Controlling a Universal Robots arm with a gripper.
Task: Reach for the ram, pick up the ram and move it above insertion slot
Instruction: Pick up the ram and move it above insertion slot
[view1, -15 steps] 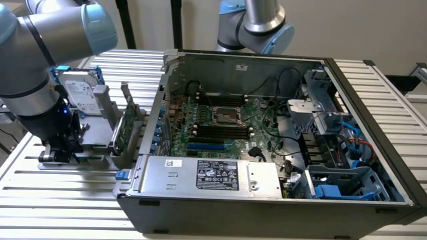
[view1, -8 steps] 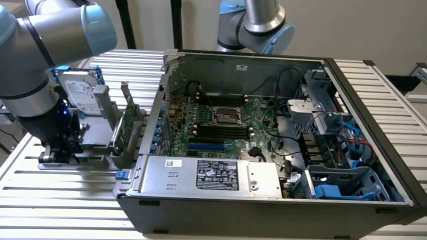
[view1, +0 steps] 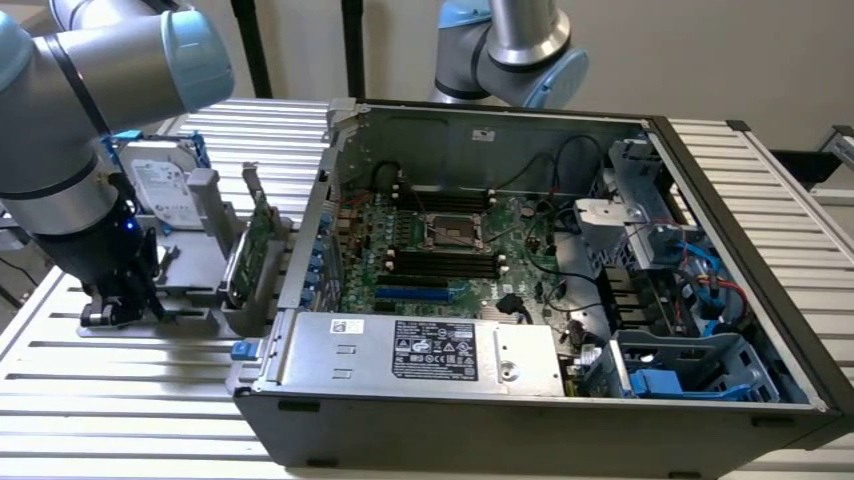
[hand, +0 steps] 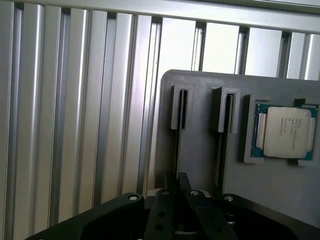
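The ram (hand: 176, 150) is seen edge-on in the wrist view, a thin dark strip standing in the first bracketed slot (hand: 180, 106) of the grey holder (hand: 200, 155). My gripper (hand: 176, 181) is down at this holder. Its two dark fingers (hand: 169, 200) are drawn together with nothing between them. In the exterior view, the gripper (view1: 123, 298) sits low at the holder's end (view1: 180, 300) on the exterior view's left, beside the open computer case (view1: 534, 400). The black insertion slots (view1: 441, 262) lie on the motherboard inside the case.
The holder also carries a silver hard drive (view1: 163, 188), a taller green expansion card (view1: 247, 262) and a processor chip (hand: 286, 132). A second bracketed slot (hand: 225, 110) stands beside the first. Another robot arm (view1: 514, 50) rises behind the case. The ribbed metal table (hand: 75, 125) runs all around.
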